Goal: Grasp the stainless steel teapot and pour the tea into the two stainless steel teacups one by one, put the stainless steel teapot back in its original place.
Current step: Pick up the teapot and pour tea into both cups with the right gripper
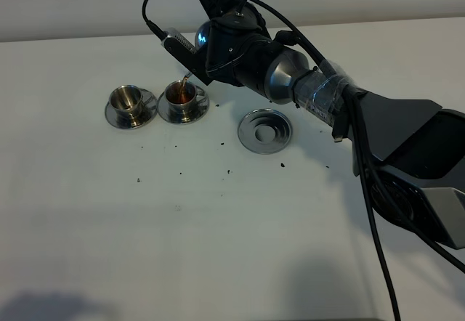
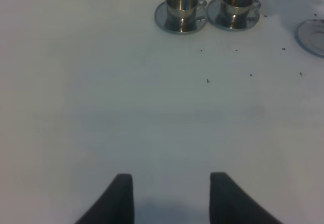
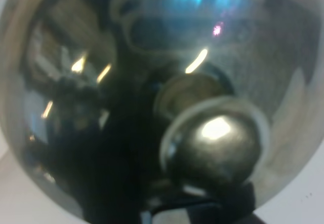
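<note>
My right gripper [image 1: 216, 17] is shut on the stainless steel teapot [image 1: 206, 38] and holds it tilted above the right teacup [image 1: 182, 96]. A thin brown stream of tea [image 1: 187, 81] falls into that cup, which holds dark tea. The left teacup [image 1: 128, 99] stands beside it on its own saucer [image 1: 110, 115]. The teapot [image 3: 152, 82] fills the right wrist view, with its lid knob [image 3: 217, 143] in front. The round steel coaster [image 1: 264, 130] lies bare to the right of the cups. My left gripper [image 2: 172, 198] is open and empty, well back from both cups [image 2: 181, 3] [image 2: 237, 1].
Small dark specks [image 1: 225, 170] are scattered on the white table [image 1: 218, 248] in front of the cups and coaster. The right arm and its cables [image 1: 378, 212] stretch across the right side of the table.
</note>
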Robot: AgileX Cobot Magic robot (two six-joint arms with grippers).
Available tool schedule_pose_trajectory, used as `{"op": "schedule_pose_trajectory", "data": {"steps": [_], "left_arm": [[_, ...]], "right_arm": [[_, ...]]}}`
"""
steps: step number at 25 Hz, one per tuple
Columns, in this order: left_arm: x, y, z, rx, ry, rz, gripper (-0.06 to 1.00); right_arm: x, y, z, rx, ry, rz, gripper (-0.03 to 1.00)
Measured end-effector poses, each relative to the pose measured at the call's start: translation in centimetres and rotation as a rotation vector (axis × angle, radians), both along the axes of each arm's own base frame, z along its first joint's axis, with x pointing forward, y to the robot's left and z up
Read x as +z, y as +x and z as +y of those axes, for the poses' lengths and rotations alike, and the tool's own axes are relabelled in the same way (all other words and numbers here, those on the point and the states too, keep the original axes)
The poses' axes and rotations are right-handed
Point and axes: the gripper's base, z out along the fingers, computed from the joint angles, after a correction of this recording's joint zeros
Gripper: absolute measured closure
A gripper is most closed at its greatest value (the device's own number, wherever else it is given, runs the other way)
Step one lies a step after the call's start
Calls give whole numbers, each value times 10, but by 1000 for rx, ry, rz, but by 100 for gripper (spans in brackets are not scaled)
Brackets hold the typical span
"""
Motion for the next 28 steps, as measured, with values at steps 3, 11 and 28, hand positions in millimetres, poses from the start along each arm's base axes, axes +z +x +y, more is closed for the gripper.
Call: {"op": "schedule_pose_trajectory", "data": {"steps": [3, 11, 28], "left_arm": [[0, 0, 0, 0, 0, 0, 56], [0, 0, 0, 0, 0, -1, 56], [0, 0, 0, 1, -1, -1, 56]], "right_arm": [[0, 0, 0, 4, -4, -5, 79], [1, 1, 0, 9, -12, -15, 79], [1, 1, 0, 8, -8, -17, 79]]}}
